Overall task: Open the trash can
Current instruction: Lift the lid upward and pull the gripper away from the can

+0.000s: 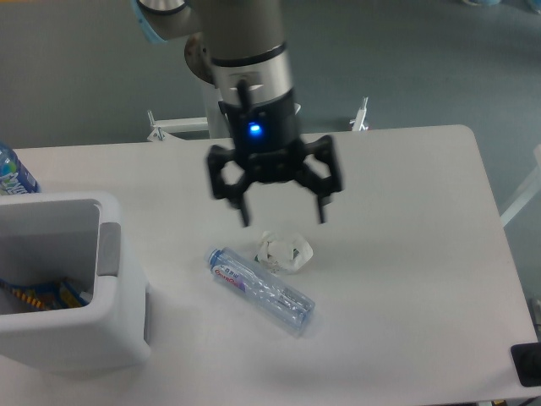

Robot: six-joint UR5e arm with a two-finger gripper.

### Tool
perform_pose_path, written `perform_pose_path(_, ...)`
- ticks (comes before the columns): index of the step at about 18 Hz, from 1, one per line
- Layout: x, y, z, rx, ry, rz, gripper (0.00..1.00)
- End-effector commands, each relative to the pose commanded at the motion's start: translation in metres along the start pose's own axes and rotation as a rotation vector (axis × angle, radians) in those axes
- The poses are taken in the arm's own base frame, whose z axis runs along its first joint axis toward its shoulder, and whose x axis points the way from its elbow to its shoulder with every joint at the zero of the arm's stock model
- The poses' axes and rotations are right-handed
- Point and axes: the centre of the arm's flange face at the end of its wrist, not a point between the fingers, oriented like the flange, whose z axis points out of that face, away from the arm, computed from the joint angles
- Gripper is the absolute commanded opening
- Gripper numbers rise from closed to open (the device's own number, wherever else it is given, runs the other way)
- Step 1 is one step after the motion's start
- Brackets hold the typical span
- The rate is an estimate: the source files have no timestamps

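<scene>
The trash can (110,338) is a large boxy white bin at the left front of the table. Its top stands open, so I see inside to some coloured wrappers at the bottom. A grey tab (109,250) shows on its right rim. The lid itself is not in view. My gripper (283,216) hangs over the middle of the table, well to the right of the bin, with its fingers spread wide and nothing between them. It is above a crumpled clear wrapper.
A crumpled clear wrapper (285,251) lies just below the gripper. A clear plastic bottle (261,291) lies on its side in front of it. Another bottle with a blue label (13,172) stands at the left edge, behind the bin.
</scene>
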Motion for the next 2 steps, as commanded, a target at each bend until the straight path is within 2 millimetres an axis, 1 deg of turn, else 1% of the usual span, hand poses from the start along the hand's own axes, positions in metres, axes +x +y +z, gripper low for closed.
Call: perform_pose_path(2,-0.0121,0.013,0.0049,-0.027,0.012,0.047,1.0)
